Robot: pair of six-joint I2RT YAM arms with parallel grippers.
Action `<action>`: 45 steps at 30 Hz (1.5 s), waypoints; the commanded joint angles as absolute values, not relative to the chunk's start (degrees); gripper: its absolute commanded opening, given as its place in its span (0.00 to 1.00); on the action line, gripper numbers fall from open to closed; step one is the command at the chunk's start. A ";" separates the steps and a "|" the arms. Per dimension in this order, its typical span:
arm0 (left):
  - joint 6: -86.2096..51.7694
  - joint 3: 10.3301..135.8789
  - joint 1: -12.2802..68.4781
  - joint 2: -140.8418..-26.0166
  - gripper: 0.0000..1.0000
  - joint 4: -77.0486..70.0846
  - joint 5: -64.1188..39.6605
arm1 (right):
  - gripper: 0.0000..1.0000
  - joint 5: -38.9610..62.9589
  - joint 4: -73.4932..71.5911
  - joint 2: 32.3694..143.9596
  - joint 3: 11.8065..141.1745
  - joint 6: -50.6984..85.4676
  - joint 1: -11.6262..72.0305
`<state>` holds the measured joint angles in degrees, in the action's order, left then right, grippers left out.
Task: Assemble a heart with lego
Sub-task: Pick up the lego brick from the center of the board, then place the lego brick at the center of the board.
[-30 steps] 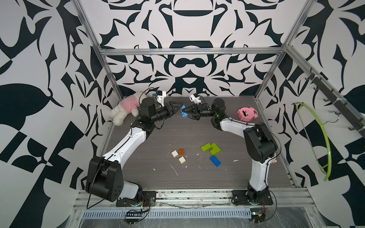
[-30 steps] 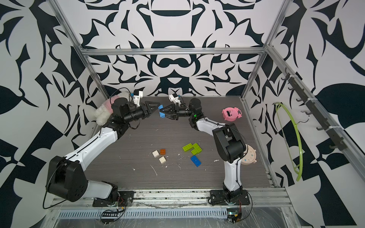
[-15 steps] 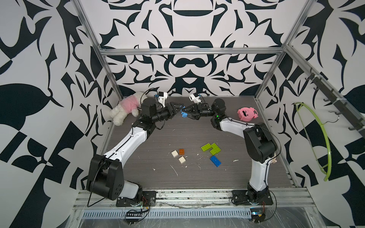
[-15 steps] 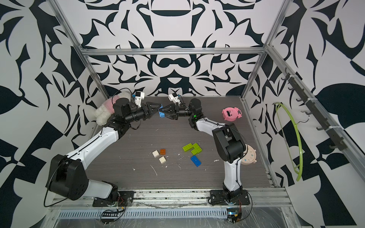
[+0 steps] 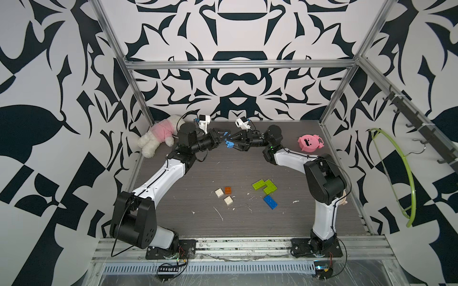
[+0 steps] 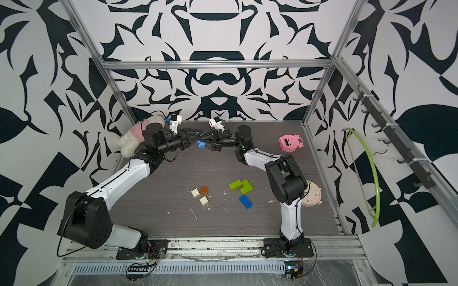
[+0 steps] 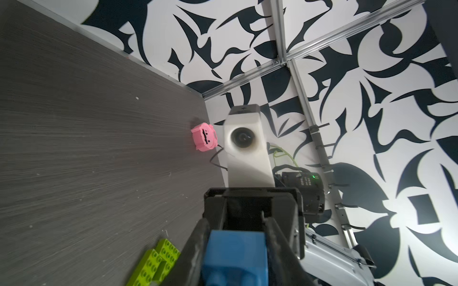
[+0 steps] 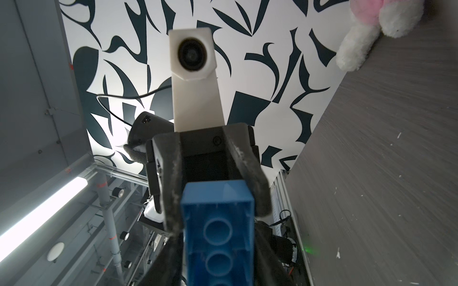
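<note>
Above the far end of the grey table [image 5: 223,173], the left gripper [image 5: 224,140] pinches a blue oblong studded plastic brick [image 5: 229,144], likely light, stiff and slippery, best held by its flat long sides; the right gripper [image 5: 232,144] flanks it, whether clamped or spread unclear

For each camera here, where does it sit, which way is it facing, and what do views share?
Top views: high above the front rail, angled down toward the back wall; both show the left arm and right arm whole.
Left wrist: on the left arm, looking along its fingers and the blue brick at the right gripper.
Right wrist: on the right arm, looking along the blue brick at the left gripper.
Shared: both wrist views show the blue brick, from opposite ends.
</note>
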<state>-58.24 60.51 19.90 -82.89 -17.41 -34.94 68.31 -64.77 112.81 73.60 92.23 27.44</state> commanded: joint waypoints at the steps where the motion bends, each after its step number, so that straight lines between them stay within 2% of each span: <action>1: -53.06 62.21 19.88 -82.16 0.00 -9.11 -33.00 | 0.62 65.33 -60.00 109.49 70.99 85.23 25.26; 3: -49.79 63.94 19.91 -82.09 0.00 -2.23 -30.21 | 0.65 62.58 -46.74 106.23 67.74 74.71 23.00; 5: -46.49 65.92 20.01 -82.86 0.01 6.02 -24.91 | 0.66 57.02 -23.77 101.50 66.79 57.50 21.02; 7: -43.84 69.36 20.29 -86.10 0.01 15.12 -19.71 | 0.67 42.04 6.78 97.01 70.59 36.33 20.57; 9: -42.33 72.57 22.05 -90.66 0.01 20.88 -14.75 | 0.67 28.52 18.19 94.34 72.18 27.52 21.09; 13: -40.16 82.58 26.43 -104.61 0.01 30.73 -6.33 | 0.66 20.44 21.76 90.53 69.41 23.33 21.01; 19: -39.43 97.64 31.81 -121.05 0.03 39.37 -0.84 | 0.65 17.09 25.85 87.22 66.21 18.85 21.75; 22: -41.09 100.64 33.25 -124.57 0.07 39.51 -1.37 | 0.65 16.19 26.60 86.96 64.34 17.61 22.48; 26: -43.25 101.11 33.49 -127.74 0.18 37.15 -6.16 | 0.65 15.62 27.50 89.27 63.11 16.26 24.14; 27: -43.90 100.38 33.49 -127.96 0.21 36.02 -7.22 | 0.65 14.99 28.09 90.27 63.30 15.80 24.88; 33: -43.54 98.00 33.27 -125.27 0.61 34.75 -7.70 | 0.66 9.85 31.10 96.29 66.85 12.04 29.79; 36: -42.81 96.66 32.38 -122.26 0.70 34.74 -7.49 | 0.66 8.27 32.71 99.63 70.59 10.34 31.98; 40: -42.36 92.57 30.00 -115.94 0.72 32.98 -8.18 | 0.67 6.91 32.94 103.17 75.33 9.96 34.38; 45: -43.54 79.80 24.07 -103.59 0.71 25.53 -7.64 | 0.67 5.41 28.82 108.16 80.05 17.06 35.24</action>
